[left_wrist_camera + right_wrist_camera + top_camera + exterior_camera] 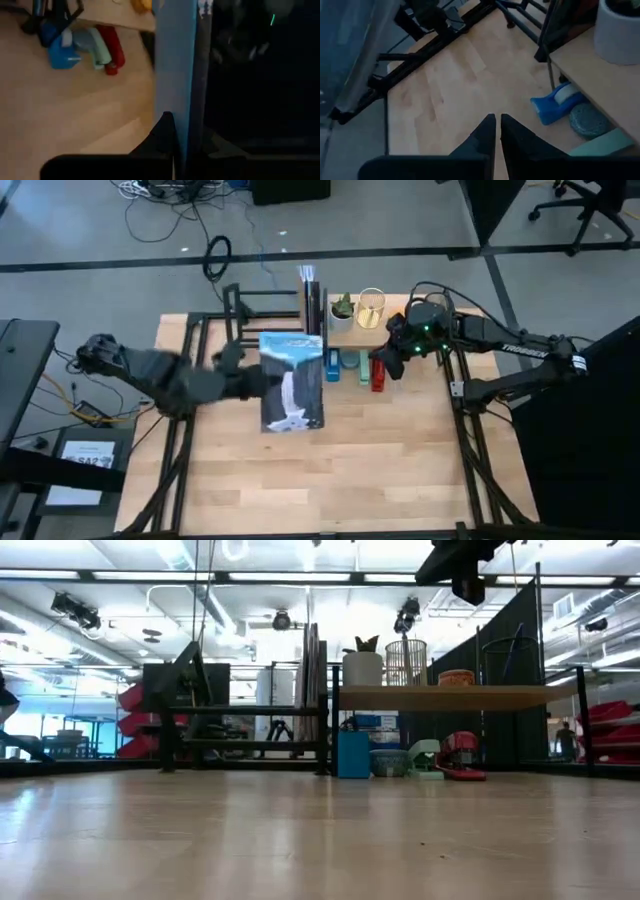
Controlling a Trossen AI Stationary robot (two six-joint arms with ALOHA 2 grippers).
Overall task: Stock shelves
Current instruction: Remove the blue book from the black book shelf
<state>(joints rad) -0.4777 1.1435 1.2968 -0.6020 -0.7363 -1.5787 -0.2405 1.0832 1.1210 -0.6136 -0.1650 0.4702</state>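
Observation:
A large book (292,380) with a blue waterfall cover hangs over the middle of the table, cover up, with my left gripper (254,382) shut on it. Behind it stands the black bar rack (262,305), with thin books upright (310,298) at its right end. To the right is the wooden plank shelf (372,328). My right gripper (385,368) hovers in front of that shelf above a red stapler (378,376), shut with nothing between its fingers (498,121). My left gripper pinches the book between its two fingers (165,131), one on each cover, at the book's left edge (181,125). The fingers reach in about level from the table's left. The book shows nowhere on the tabletop in the low view, so it is lifted clear.
On the plank shelf stand a white plant pot (342,313) and a gold wire basket (371,308). Under its front lie a blue tape dispenser (352,753), a mint item (425,755) and the red stapler (462,758). The near half of the table (320,480) is bare wood.

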